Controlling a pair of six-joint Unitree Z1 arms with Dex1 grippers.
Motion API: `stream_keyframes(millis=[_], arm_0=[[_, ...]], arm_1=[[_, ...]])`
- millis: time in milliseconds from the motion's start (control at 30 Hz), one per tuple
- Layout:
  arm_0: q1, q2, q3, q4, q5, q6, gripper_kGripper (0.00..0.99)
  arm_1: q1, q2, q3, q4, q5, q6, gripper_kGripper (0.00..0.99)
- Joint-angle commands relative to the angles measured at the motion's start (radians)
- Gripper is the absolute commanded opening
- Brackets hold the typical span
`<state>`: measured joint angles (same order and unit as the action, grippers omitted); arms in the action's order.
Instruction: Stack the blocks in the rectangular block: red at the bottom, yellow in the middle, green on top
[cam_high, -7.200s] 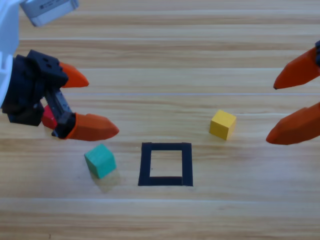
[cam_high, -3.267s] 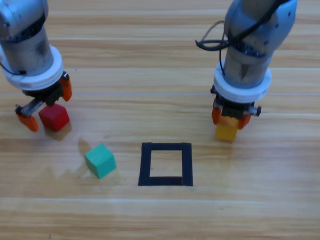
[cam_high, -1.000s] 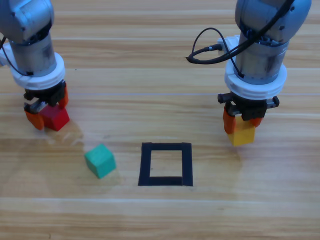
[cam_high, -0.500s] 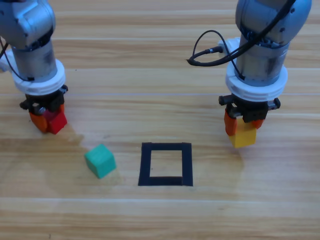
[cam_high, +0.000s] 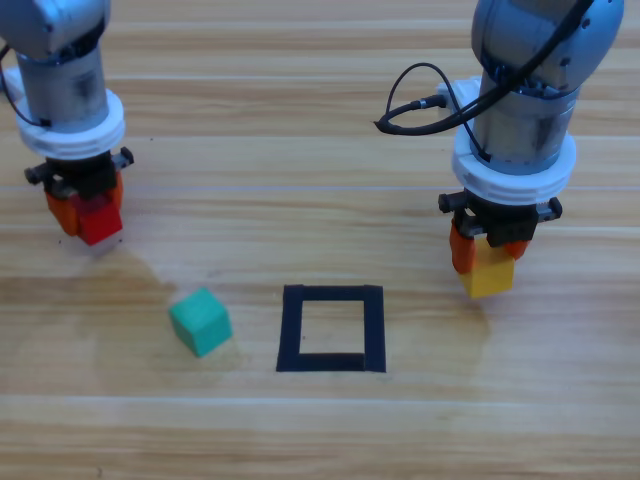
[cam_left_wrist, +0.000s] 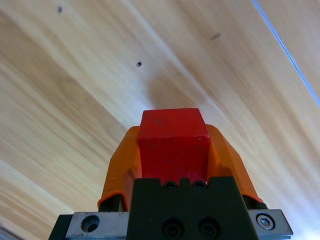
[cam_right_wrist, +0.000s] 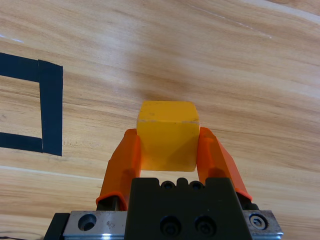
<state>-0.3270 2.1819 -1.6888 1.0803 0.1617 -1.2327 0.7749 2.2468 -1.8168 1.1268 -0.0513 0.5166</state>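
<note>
We see the left hand (cam_high: 84, 212) clamped on red (cam_high: 99, 218); the right hand (cam_high: 487, 258) clamped on yellow (cam_high: 488, 274).

A robotics lab's test bench: two grey arms (cam_high: 520, 90) reach down over a bare wooden table (cam_high: 300, 120) marked with a black tape rectangle (cam_high: 332, 328) and set with small coloured cubes (cam_high: 201, 321), a cable (cam_high: 425, 100) looping from one wrist.

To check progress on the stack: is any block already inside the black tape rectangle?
No. The black tape rectangle shows only bare wood inside, while the green cube lies on the table to its left.
</note>
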Motion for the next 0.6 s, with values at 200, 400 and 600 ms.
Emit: stream_keyframes(millis=[200, 400, 600], arm_0=[[-0.08, -0.185, -0.051, 0.0, -0.083, 0.449, 0.0], [-0.222, -0.148, -0.095, 0.0, -0.091, 0.637, 0.0], [-0.359, -0.114, -0.101, 0.003, -0.07, 0.688, 0.0]], arm_1=[[-0.019, -0.059, 0.042, -0.015, 0.008, -0.01, 0.109], [-0.019, -0.078, 0.048, -0.015, 0.005, -0.006, 0.109], [-0.019, -0.093, 0.056, -0.015, 0.007, -0.003, 0.109]])
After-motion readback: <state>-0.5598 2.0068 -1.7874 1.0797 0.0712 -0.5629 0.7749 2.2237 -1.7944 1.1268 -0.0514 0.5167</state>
